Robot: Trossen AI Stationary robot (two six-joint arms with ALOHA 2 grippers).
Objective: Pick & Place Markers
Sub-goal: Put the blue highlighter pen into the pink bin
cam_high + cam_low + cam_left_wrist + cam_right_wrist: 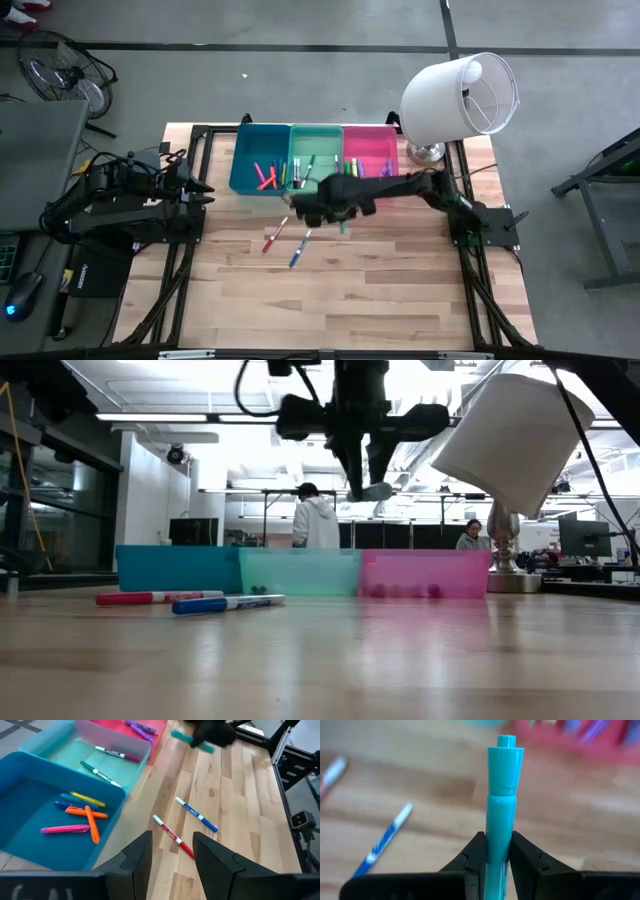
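My right gripper [340, 214] hangs above the table's middle, shut on a teal marker [502, 795] and lifted well clear of the wood; the low view shows that marker [376, 491] below the fingers. A red marker [274, 237] and a blue marker [300, 250] lie flat on the table nearby. Several more markers lie in the blue bin [258, 172], the mint green bin [315, 150] and the pink bin [372, 150] along the far side. My left gripper [172, 855] waits open at the table's left, touching nothing. My right gripper pinches the teal marker's barrel [498, 845] between its two fingers. The fingers come from above, pointing down, and lie across the marker. The marker sits about level, lifted clear of the table, its stepped end [506, 747] sticking out past the fingers.
A lamp with a large white shade [462, 92] stands at the far right corner beside the pink bin. Bare wood lies between the loose markers and the near edge. People [316, 520] stand in the room beyond the table.
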